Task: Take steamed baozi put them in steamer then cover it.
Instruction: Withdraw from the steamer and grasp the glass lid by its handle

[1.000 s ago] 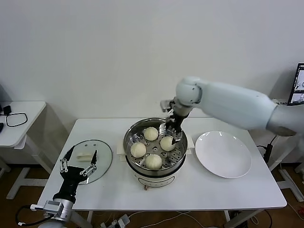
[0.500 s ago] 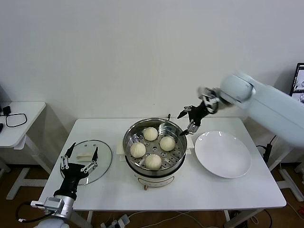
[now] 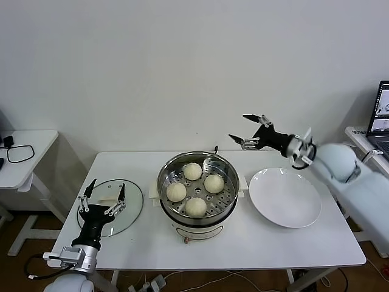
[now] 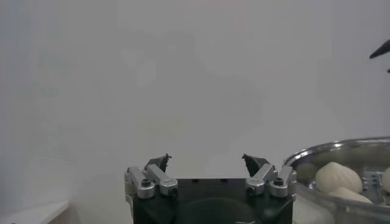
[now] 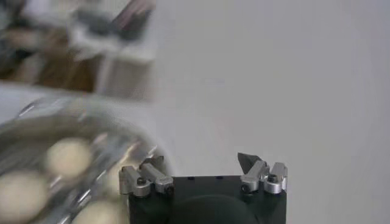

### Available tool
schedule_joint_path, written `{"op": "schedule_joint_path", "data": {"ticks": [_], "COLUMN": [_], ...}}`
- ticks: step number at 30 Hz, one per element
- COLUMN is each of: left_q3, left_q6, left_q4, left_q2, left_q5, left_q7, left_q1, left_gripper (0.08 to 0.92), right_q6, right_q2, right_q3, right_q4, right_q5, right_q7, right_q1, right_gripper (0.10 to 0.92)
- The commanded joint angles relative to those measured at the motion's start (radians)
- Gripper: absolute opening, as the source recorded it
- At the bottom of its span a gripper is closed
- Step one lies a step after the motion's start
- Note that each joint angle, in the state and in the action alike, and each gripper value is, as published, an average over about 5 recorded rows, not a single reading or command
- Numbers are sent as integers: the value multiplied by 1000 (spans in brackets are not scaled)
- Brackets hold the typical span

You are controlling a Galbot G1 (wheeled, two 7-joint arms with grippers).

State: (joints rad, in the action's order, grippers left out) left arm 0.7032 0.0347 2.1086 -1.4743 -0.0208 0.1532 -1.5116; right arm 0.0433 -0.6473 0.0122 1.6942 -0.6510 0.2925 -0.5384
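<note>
Steamer: the steamer (image 3: 198,193) sits mid-table (image 3: 292,243), steel bowl wide open to the head camera, perforated tray showing between the buns.
Baozi: all four steamed baozi (image 3: 196,207) are in the tray, in a loose diamond, none touching another as far as the head view shows.
Cover: the cover (image 3: 115,204) lies flat on the table to the robot's left of the steamer, well apart from it, white handle up.
Left gripper: the left gripper (image 3: 102,198) is up in the air at the near left, over the near edge of the cover, fingers spread and holding nothing; not touching the glass.
Right gripper: the right gripper (image 3: 250,130) is up in the air behind the gap between steamer and plate (image 3: 285,198), fingers splayed wide, empty.
Left wrist view: its own fingertips (image 4: 159,162) stand parted against bare wall, and the steamer's rim (image 4: 341,146) with buns inside peeks in at one side; the cover is not visible here.
Right wrist view: parted fingertips (image 5: 248,159) again, with a blurred steamer and buns (image 5: 67,157) below, something the head view only hints at from afar.
Plate: white, to the robot's right of the steamer.
</note>
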Motion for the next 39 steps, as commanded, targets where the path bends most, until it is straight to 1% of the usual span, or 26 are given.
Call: {"op": "schedule_joint_path", "data": {"ticks": [1, 6, 11, 16, 20, 24, 31, 35, 39], "left_q3": [-11, -17, -15, -16, -6, 16, 83, 106, 125], "left_q6": [32, 52, 82, 124, 150, 214, 395, 432, 438], "left_q4": [-21, -47, -71, -88, -123, -186, -354, -457, -538], "left_q2": [0, -4, -4, 3, 14, 35, 78, 103, 122], "left_q5": [-5, -21, -51, -106, -174, -381, -950, -1175, -1298], "left_q7": [-23, -28, -32, -30, -37, -79, -215, -282, -316], "left_q1": [16, 26, 30, 21, 18, 11, 17, 45, 89], "left_gripper": [823, 823, 823, 823, 823, 823, 823, 823, 823], "right_q6": [-250, -376, -481, -565, -586, -585, -582, -578, -574], "right_q2": [-249, -419, -536, -609, -633, -648, -650, -653, -653], "right_q3": [-474, -467, -448, -445, -449, -467, -475, -469, -461], "right_q4": [188, 191, 181, 197, 211, 203, 178, 163, 149], "right_q5": [153, 279, 370, 432, 433, 417, 413, 410, 411], "right_q7": [-359, -418, -461, -479, -483, -482, -479, -476, -473], "right_q1": [-676, -798, -894, -974, -1017, -1024, -1009, -994, -985], "right_gripper": [823, 823, 823, 823, 823, 823, 823, 823, 823]}}
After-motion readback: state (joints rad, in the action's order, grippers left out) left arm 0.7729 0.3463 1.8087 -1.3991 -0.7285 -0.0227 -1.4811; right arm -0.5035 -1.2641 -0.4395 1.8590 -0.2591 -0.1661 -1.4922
